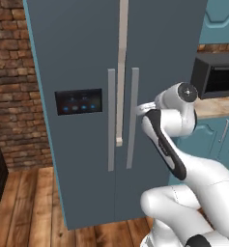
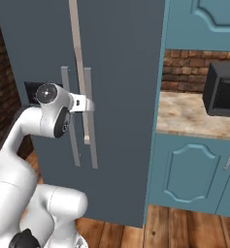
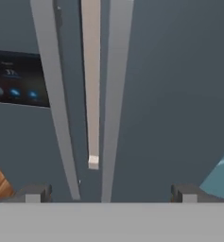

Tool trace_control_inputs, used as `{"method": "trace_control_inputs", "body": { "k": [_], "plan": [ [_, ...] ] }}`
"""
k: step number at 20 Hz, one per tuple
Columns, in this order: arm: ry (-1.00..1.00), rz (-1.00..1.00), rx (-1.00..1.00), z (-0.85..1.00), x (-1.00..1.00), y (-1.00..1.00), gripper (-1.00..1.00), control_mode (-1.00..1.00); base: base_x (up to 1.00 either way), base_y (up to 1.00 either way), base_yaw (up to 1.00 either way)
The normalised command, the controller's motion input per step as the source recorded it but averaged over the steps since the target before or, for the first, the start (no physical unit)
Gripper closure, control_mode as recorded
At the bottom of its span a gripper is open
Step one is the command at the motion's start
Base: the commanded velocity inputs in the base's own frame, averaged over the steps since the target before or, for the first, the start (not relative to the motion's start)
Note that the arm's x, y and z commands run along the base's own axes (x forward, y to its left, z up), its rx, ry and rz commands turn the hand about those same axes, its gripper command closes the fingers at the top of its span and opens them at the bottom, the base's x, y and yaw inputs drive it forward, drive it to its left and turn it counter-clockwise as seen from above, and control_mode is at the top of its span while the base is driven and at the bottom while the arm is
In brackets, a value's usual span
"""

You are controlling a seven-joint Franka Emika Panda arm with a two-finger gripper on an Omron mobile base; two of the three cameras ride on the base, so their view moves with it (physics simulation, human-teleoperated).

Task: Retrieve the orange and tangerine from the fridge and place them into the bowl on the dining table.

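While the fridge (image 1: 87,58) is standing shut, the pincer (image 3: 108,191), jaws spread wide and empty, is straddling both upright handles (image 3: 114,94), right one nearer centre

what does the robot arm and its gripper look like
The arm is glossy white with rounded links, black bands at the joints and a round dark cap with a small mark on one joint. The gripper has two small, blocky dark grey fingertips.
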Motion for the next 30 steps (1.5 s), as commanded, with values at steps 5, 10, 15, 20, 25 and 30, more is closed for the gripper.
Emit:
{"method": "trace_control_inputs", "body": {
  "k": [5,10,15,20,25,30],
  "plan": [
    [0.0,0.0,0.0,-0.25,0.82,0.0,-1.0,-1.0,0.0,0.0,0.0],
    [0.0,0.0,0.0,-0.28,0.8,0.0,-1.0,-1.0,0.0,0.0,0.0],
    [0.0,0.0,0.0,-0.32,0.73,0.0,-1.0,-1.0,0.0,0.0,0.0],
    [-0.01,0.0,0.0,-0.33,0.69,0.0,-1.0,-1.0,0.0,0.0,0.0],
    [-0.01,0.0,0.0,-0.25,0.67,0.0,-1.0,-1.0,0.0,0.0,0.0],
    [-0.07,0.0,0.0,-0.26,0.65,0.0,-1.0,-1.0,0.0,0.0,0.0]
  ]
}}
